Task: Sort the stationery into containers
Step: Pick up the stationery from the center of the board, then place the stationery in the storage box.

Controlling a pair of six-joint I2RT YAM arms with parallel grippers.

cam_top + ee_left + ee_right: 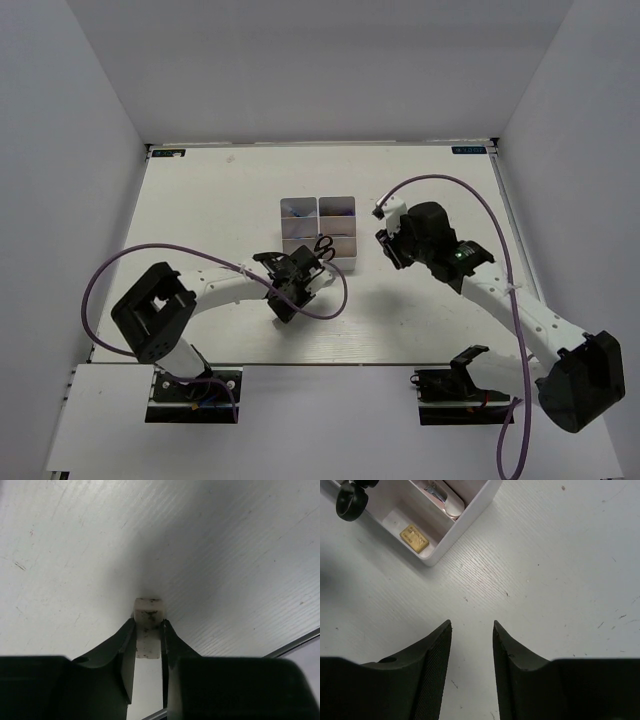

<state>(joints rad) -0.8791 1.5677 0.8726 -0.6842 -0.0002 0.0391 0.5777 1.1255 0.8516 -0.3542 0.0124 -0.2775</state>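
Bins filled the middle of the overhead view: a cluster of white square open-top bins [319,216] stood on the pale surface [200,200]. Black-handled scissors [325,247] stood at the cluster's near edge, their loops above the rim. Just on the near side of the cluster, the left pincer [295,283] sat low over the surface. Its own camera showed the left pincer [148,625] pinching a small grey-white rectangular block [148,611], one dark finger [127,650] pressed against each long side and the block's speckled end poking out past the tips. Whether the block rested on the surface [225,555] or hung just above it could not be told. The right pincer [385,240] was just beside the cluster's right side. In its wrist view the right pincer [471,625] was spread, with only bare scuffed surface [560,555] between its fingers. Beyond them rose the outer wall of the bins [470,520]. A small beige eraser [414,536] lay flat on the floor of the corner compartment, and a white-pink stapler-like piece [447,504] lay in the compartment next to it. One loop of the scissors [351,502] showed at the upper left, though which compartment held it could not be told there.
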